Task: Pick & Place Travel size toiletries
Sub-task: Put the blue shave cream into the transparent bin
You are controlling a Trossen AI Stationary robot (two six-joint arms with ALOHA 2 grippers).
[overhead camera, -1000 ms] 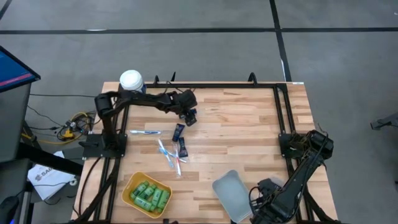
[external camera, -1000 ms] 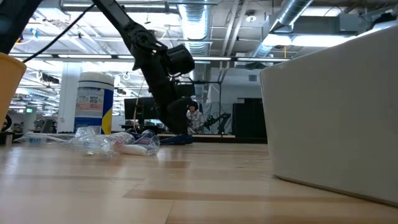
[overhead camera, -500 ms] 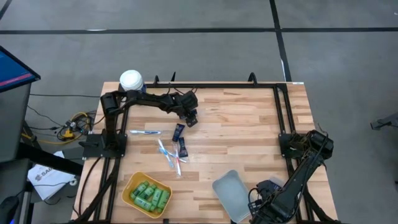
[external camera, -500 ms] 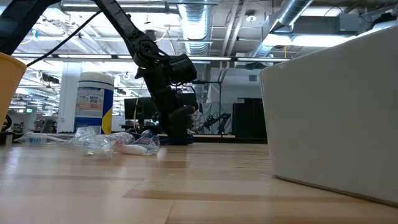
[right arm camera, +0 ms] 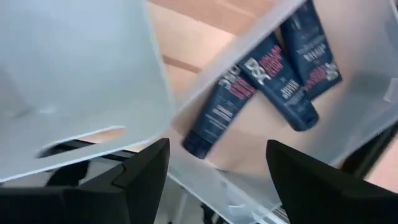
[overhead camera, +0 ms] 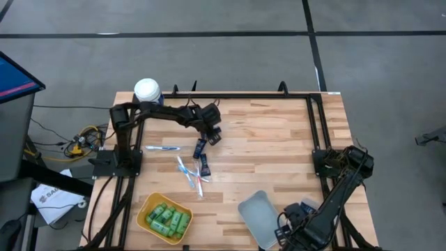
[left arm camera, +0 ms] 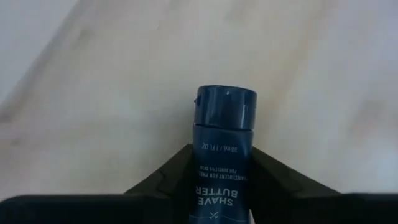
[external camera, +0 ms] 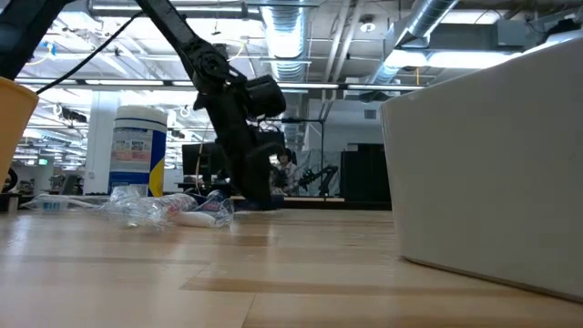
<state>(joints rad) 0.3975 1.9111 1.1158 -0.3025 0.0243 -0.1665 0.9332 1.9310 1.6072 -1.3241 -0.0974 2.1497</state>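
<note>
My left gripper [overhead camera: 210, 134] is low over the far left of the table, shut on a dark navy flat tube [left arm camera: 222, 146] printed SHAVE BUTTER. Two more navy tubes [overhead camera: 200, 148] [overhead camera: 205, 166] and several thin toothbrush sticks [overhead camera: 188, 174] lie flat on the wood just near of it. Small green bottles [overhead camera: 167, 219] lie in a yellow bin [overhead camera: 145, 209]. My right gripper [overhead camera: 287, 230] is open at the near right, beside a pale bin [overhead camera: 254, 213]. Its wrist view looks down into an open bin at several navy tubes [right arm camera: 273, 74]. My left gripper pinches the navy tube's flat body [left arm camera: 221, 180] between its two fingers [left arm camera: 168, 183], below the round cap [left arm camera: 224, 106], which sticks out past the fingertips. The fingers lie along the tube and slant down. I cannot tell whether the tube touches the table.
A big white-lidded canister [overhead camera: 147, 90] stands at the far left corner. A black frame rail [overhead camera: 313, 125] runs along the table's right side. A single toothbrush [overhead camera: 162, 148] lies left of the tubes. Bare wood lies across the middle and far right.
My left gripper has gone down toward the table and a little toward the near left, toward the loose tubes, with the navy tube between its fingers.
</note>
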